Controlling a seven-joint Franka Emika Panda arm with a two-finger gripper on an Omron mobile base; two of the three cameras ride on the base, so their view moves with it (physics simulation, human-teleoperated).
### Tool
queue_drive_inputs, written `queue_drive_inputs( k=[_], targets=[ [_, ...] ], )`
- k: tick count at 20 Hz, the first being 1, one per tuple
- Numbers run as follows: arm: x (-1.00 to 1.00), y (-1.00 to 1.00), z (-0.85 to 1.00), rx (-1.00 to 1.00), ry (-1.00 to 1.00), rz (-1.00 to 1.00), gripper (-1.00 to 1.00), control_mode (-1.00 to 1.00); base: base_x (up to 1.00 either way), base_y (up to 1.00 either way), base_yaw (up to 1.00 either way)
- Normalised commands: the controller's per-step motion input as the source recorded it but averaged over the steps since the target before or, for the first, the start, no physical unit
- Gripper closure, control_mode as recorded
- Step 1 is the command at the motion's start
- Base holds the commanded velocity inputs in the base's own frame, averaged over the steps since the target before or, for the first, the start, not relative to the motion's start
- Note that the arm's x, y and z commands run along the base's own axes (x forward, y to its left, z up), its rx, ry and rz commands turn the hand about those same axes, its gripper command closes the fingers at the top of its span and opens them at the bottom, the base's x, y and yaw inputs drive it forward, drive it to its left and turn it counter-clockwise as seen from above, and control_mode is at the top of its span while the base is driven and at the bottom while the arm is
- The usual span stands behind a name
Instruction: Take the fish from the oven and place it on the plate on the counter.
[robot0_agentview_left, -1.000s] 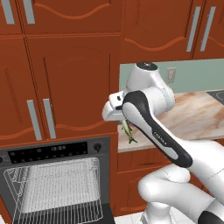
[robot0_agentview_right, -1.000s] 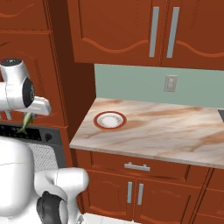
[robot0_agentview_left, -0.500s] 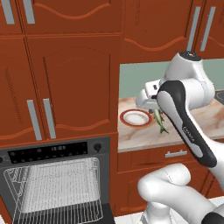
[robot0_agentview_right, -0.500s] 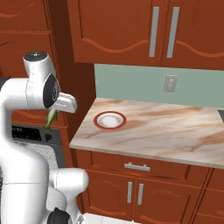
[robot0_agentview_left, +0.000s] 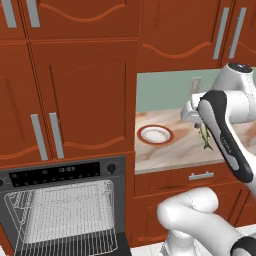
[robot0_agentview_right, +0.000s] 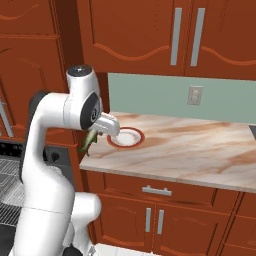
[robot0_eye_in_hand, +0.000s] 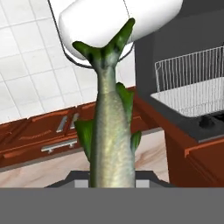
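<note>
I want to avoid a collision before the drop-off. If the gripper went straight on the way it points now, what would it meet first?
The gripper, shut on the fish, points downward. Going straight on, the hanging fish would probably meet the counter near its oven-side edge, beside the plate; depth is unclear.

Red-brown upper cabinets (robot0_agentview_left: 80, 95) with silver handles, green backsplash (robot0_agentview_right: 215, 102), wall outlet (robot0_agentview_right: 194, 95)

The gripper (robot0_agentview_right: 98, 134) hangs above the counter's (robot0_agentview_right: 190, 150) front left edge with the fish (robot0_agentview_right: 88, 141) dangling below it. Beyond it toward the wall sits the plate (robot0_agentview_right: 126, 137), nothing between them. The open oven (robot0_agentview_left: 65, 210), rack out, lies low to its left. Overhead, upper cabinets (robot0_agentview_right: 160, 37) cap the room.
</note>
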Motion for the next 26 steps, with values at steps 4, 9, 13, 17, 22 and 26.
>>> queue_drive_inputs(
  k=[4, 9, 13, 17, 22, 26],
  targets=[
    [0.64, -0.32, -0.13, 0.00, 0.22, -0.05, 1.00, -1.00, 0.00, 0.00, 0.00],
    [0.94, -0.17, -0.34, 0.00, 0.19, 0.00, 1.00, -1.00, 0.00, 0.00, 0.00],
    [0.99, -0.15, -0.60, 0.00, 0.13, 0.00, 1.00, -1.00, 0.00, 0.00, 0.00],
    [0.68, 0.00, -0.77, 0.00, 0.00, 0.00, 1.00, -1.00, 0.00, 0.00, 0.00],
    [0.23, 0.00, -0.22, 0.00, -0.15, 0.05, 1.00, -1.00, 0.00, 0.00, 0.00],
    [0.02, 0.00, 0.00, 0.00, -0.23, 0.06, 1.00, -1.00, 0.00, 0.00, 0.00]
  ],
)
